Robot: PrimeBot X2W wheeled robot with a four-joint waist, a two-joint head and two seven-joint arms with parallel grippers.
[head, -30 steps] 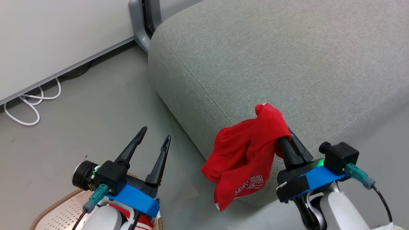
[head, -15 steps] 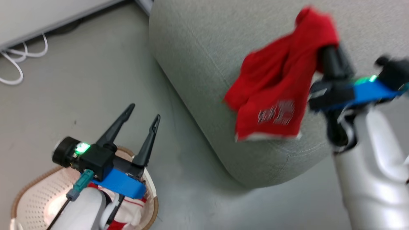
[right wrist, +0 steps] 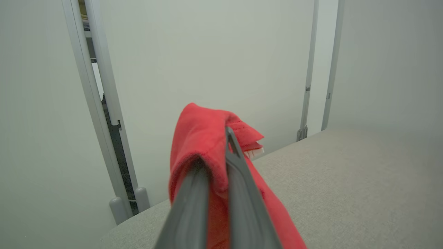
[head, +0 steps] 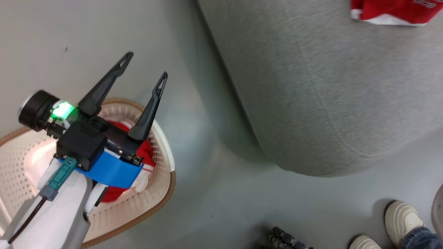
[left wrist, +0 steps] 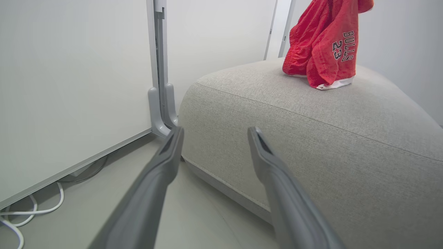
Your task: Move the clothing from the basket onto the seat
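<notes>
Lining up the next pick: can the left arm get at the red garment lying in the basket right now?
Probably yes. The left arm hangs over the laundry basket, jaws open and empty; the red-and-white garment lies uncovered beneath, nothing between. How far down it must reach is unclear.

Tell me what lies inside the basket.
A red garment with white trim lies in the basket. The left gripper and its forearm cover much of it, hiding anything else.

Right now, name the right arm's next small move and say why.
Probably open the right gripper: it is shut on the lettered red shorts, whose hem looks to touch the seat, so letting go should drop them there.
</notes>
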